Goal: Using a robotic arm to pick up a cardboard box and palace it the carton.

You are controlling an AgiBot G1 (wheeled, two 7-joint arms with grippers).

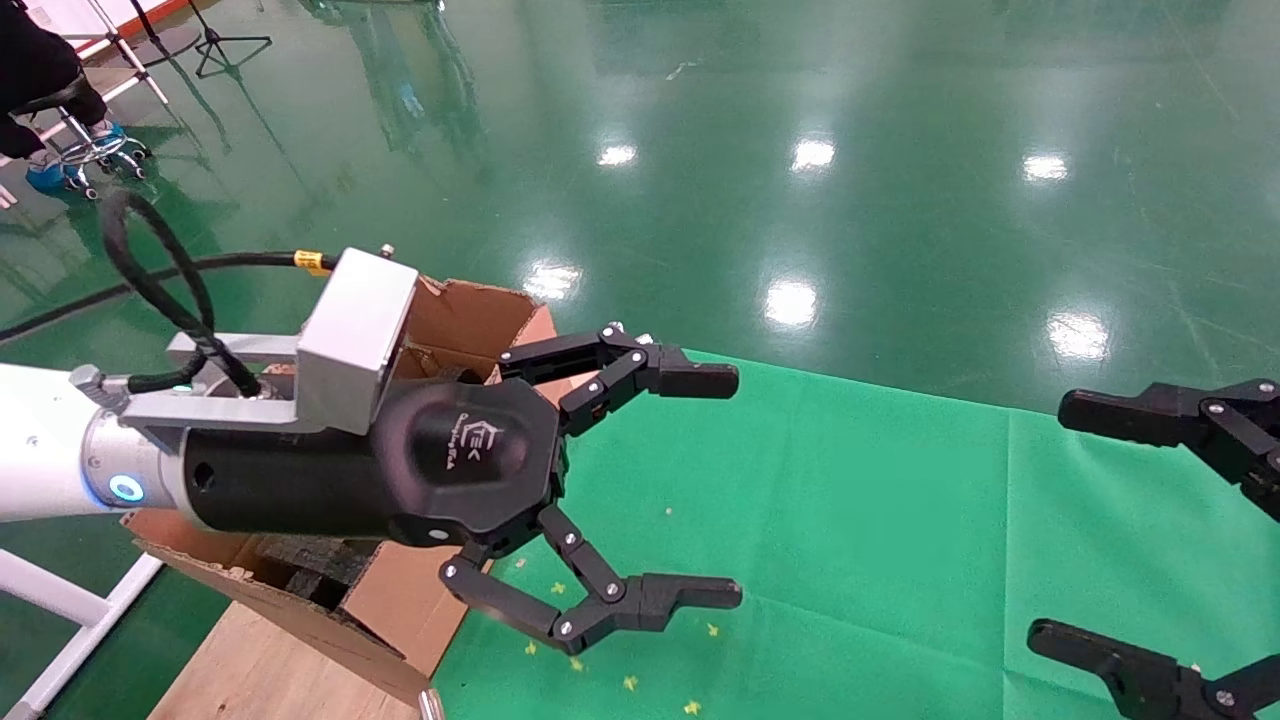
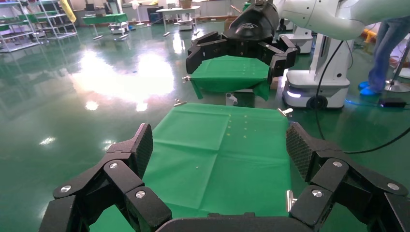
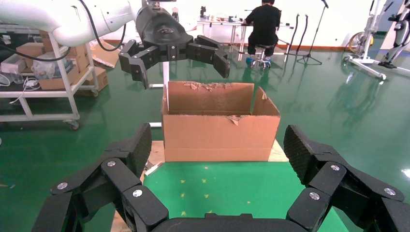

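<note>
Left black linked-finger gripper (image 1: pixel 735 487) wide open, empty, above large brown corrugated carton (image 3: pixel 220 129); right gripper (image 1: pixel 1050 520) open, empty.

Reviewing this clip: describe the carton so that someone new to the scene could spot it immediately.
Start at the green cloth spread over the work surface. At its end, under the open left gripper, stands the carton, seen square-on from the right wrist. It is the one large brown corrugated box with its top open and ragged, torn flap edges; the boxes on the white cart behind are smaller and shelved.
</note>
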